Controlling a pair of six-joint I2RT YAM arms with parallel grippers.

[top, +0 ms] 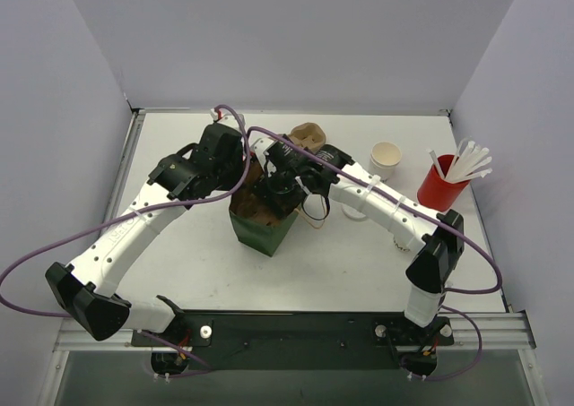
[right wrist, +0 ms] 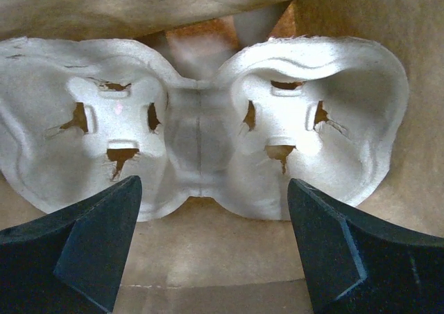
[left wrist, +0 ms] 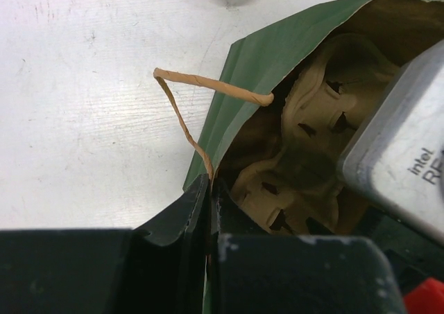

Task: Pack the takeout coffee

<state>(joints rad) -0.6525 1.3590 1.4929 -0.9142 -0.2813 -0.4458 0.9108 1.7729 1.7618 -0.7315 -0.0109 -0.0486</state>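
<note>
Pulp tray (right wrist: 201, 130), twin-cupped, facing right pincer (right wrist: 214, 210).

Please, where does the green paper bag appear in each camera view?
Top external: the green bag stands in the middle of the table.
Left wrist: its green outer wall fills the upper right, mouth open.
Right wrist: only its brown inner paper shows, around the edges.
Shared landmark: the pulp cup carrier inside the bag, in both wrist views.

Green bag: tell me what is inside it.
A pulp cup carrier lies inside the green bag, and the two wells in view are empty. The right gripper hangs over it, jaws open. Whatever lies under the carrier is covered.
</note>
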